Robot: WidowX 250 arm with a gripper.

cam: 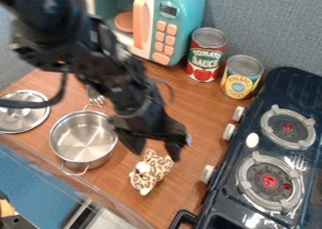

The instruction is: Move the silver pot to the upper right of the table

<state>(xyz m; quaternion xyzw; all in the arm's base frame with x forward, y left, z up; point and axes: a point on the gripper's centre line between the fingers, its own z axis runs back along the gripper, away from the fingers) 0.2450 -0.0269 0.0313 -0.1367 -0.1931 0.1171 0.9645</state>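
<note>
Stove (223,195) stands well right of the pot (83,139), which sits on the table (195,112). Just right of the pot lies a plush (149,174), under the claw (156,153), open. Left is a lid (22,122); behind, a fork (95,98); farther behind, rightward, yellow can (240,79), red can (205,58), microwave (179,11).

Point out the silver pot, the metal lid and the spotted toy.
Silver pot (83,138): camera view, on its inside bottom.
Metal lid (31,121): camera view, on its top surface.
Spotted toy (148,177): camera view, on its body.
</note>
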